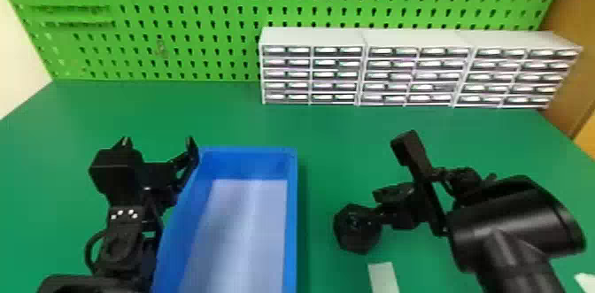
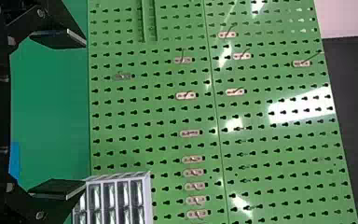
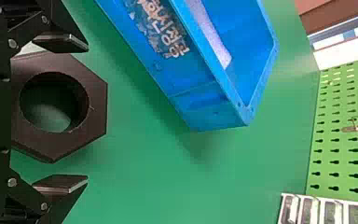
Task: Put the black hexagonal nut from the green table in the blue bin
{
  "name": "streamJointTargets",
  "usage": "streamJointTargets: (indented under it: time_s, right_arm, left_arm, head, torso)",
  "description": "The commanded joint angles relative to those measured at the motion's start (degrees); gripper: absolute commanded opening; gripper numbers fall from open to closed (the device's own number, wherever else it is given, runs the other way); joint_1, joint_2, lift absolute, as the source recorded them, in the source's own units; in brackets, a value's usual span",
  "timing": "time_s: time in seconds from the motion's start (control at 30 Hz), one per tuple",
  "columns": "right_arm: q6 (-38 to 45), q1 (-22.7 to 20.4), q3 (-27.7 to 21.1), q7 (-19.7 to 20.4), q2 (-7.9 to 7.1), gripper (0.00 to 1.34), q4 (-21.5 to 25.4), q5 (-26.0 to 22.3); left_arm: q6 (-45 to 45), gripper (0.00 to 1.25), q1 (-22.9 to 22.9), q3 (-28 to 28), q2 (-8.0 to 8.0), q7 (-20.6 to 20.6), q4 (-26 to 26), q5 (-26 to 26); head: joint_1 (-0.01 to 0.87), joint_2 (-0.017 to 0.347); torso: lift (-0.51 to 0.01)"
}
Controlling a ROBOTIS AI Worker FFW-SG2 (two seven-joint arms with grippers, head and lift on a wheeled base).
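Green table (image 1: 212, 115), one nut (image 3: 98, 105), one bin (image 1: 250, 166)

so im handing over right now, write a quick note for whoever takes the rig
Left gripper: open, empty, left of the blue bin.
Right gripper: open, fingers above the black nut, not closed on it.
Nut: right of the bin, not in it.
Done: right gripper placed above the nut.
To do: lower and close on the nut, carry it over the bin, release it inside.
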State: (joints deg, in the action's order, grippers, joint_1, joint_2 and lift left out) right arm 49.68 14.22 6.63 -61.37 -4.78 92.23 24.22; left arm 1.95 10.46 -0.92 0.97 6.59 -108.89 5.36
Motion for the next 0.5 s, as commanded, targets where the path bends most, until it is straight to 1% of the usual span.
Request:
streamJointTargets:
  time_s: [0.0, 0.13, 0.33, 0.47]
  right_arm:
    - [2.62, 1.16, 1.81, -0.15, -0.58, 1.05, -0.29, 1.27]
    - [4.55, 2.13, 3.31, -0.15, -1.46, 1.05, -0.38, 2.32]
    - [5.52, 2.57, 3.66, -0.42, -1.46, 1.05, -1.17, 3.29]
    - [5.96, 3.45, 4.62, -1.82, -1.46, 1.05, -1.61, 5.14]
  left_arm:
    - [-0.11, 1.04, 0.0, -0.05, 0.0, 0.0, 0.0, 0.0]
    - [-0.2, 1.04, -0.09, -0.05, 0.0, 0.0, 0.0, 0.09]
    - [-0.28, 1.04, -0.09, -0.14, 0.0, 0.09, 0.0, 0.09]
    - [-0.46, 1.04, -0.09, -0.22, 0.0, 0.09, 0.0, 0.09]
  head:
    - [0.657, 0.057]
    - [0.657, 0.057]
    - [0.657, 0.057]
    - [0.657, 0.057]
  torso:
    - [-0.095]
    - [-0.095]
    - [-0.095]
    - [-0.095]
